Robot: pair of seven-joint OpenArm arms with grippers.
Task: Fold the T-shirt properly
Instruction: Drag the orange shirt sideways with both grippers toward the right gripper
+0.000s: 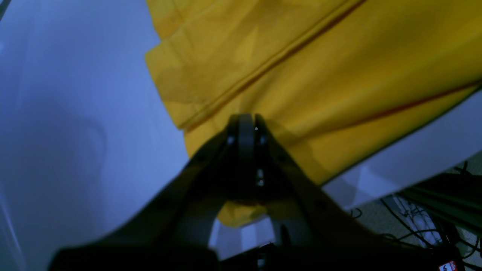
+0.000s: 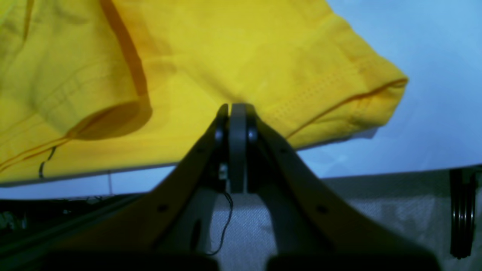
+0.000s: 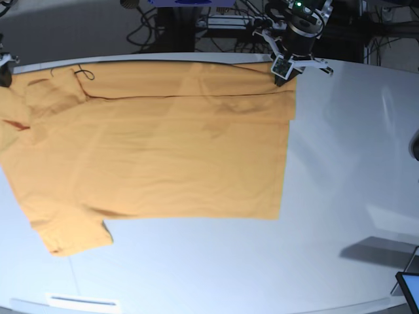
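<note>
White worktop [image 3: 340,196] carries the T-shirt [image 3: 157,157], spread flat from its far edge toward the near one. Left end effector [image 1: 246,126] and right end effector [image 2: 237,113] are both clamped shut on the far-edge cloth. Risk: thin pinches slipping, or uneven pulling skewing the fold.

The T-shirt [image 3: 150,150] lies spread flat over the left and middle of the tabletop [image 3: 347,196], reaching its far edge. The left hand [image 3: 283,70] sits at the shirt's far right corner, the right hand [image 3: 5,69] at its far left corner.
</note>
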